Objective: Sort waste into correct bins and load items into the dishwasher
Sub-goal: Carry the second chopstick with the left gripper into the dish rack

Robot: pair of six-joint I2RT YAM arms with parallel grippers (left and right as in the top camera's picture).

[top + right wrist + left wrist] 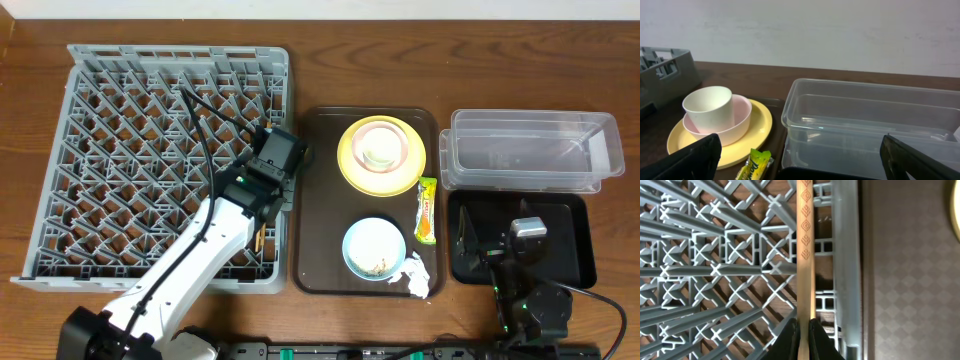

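Since the brown tray (320, 200) sits mid-worktop, every position below is taken from it; the dish rack (120, 150) lies directly to its left, the two edges close together. The left fingers (787, 342) are pinched narrow on the wooden chopsticks (805, 255), over the rack's side nearest the brown tray; whether this is one stick or the pair pressed together, I cannot tell. The wood runs lengthwise beside that side wall, low over the lattice; the hold is judged to suit laying it flat across the pegs rather than letting it slip through a gap.

On the brown tray's far half stands the yellow plate (350, 170), carrying the pink bowl (742, 122) with the white cup (707, 105) nested upright in it; stacked so, each would have to be lifted off in turn. On the near half is the blue bowl (362, 238), with rice scraps (378, 266) in its bottom; the crumpled napkin (416, 277) lies just right of it; the snack wrapper (426, 210) lies along the brown tray's right margin.

Right of the brown tray, the clear tub (452, 150) sits farther back and the black tray (572, 235) nearer, with no waste in either that I can make out. The right fingers (695, 160) are spread wide and hold nothing, over the black tray; judged parked clear of the left arm's work.
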